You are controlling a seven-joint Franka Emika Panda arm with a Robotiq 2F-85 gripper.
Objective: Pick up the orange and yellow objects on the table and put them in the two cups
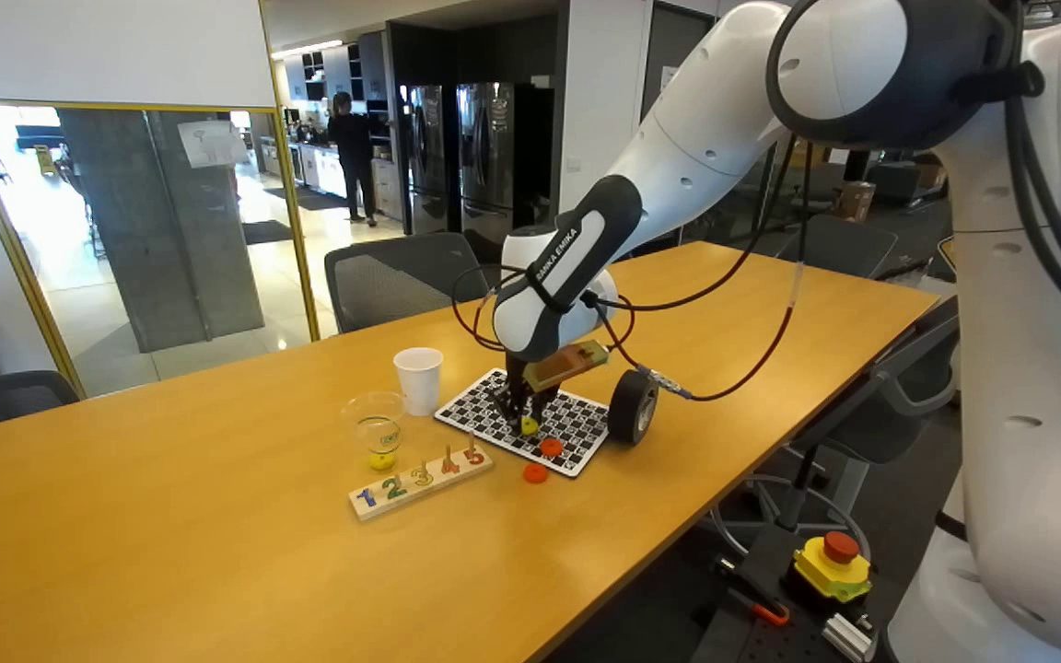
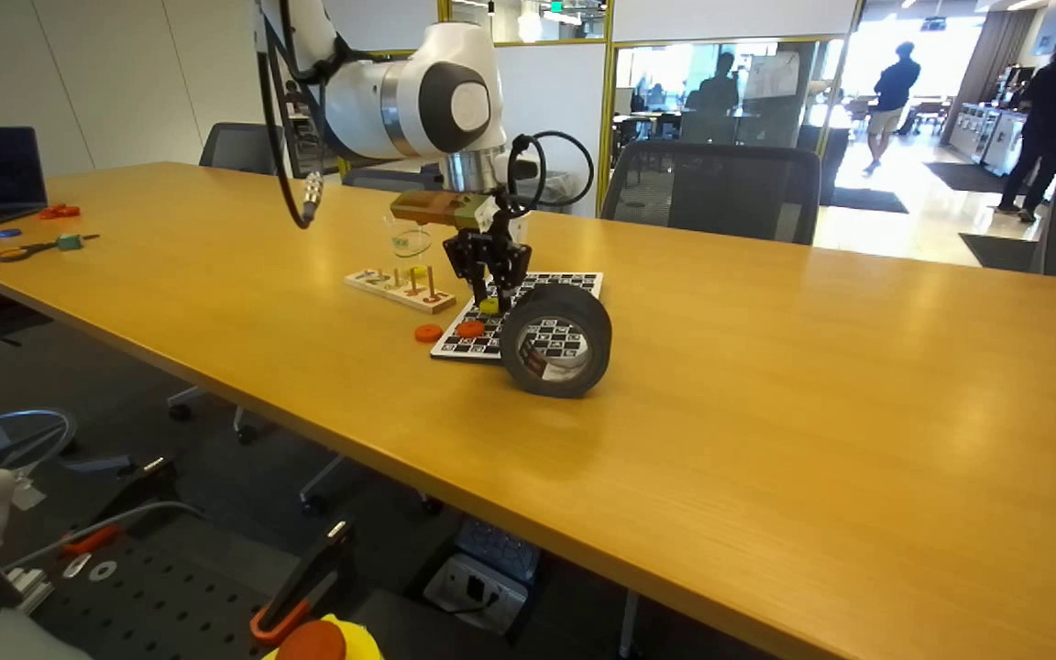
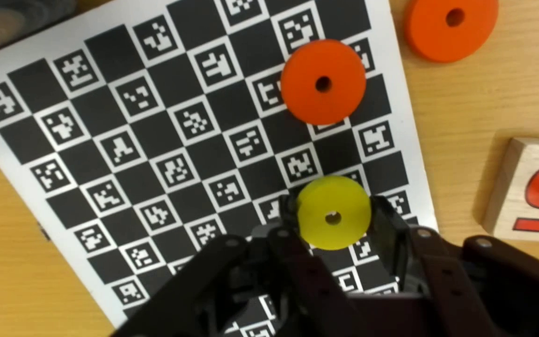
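A round yellow disc [image 3: 334,199] is pinched across its width by the claw [image 3: 334,207], on or just over a black-and-white checkered board [image 3: 185,164]. Grasping seems in hand; lifting is needed next, likely towards the clear plastic cup [image 1: 376,431].

We see 2 org. discs [image 3: 323,104], a yel. disc [image 3: 335,199], blk gripper [image 2: 491,300], blk/wht checkered mat [image 3: 212,156] w/ pixelly code squares [image 3: 193,120], wht cup [image 1: 419,383], lt-brn table [image 1: 190,516], dk-grey tape roll [image 2: 595,341], & pale wood strip [image 1: 408,487] w/ blue 1 [image 1: 366,498], grn 2 [image 1: 392,488], red 5 [image 1: 474,457].

Holed yellow disc [image 3: 333,199]; between jaws
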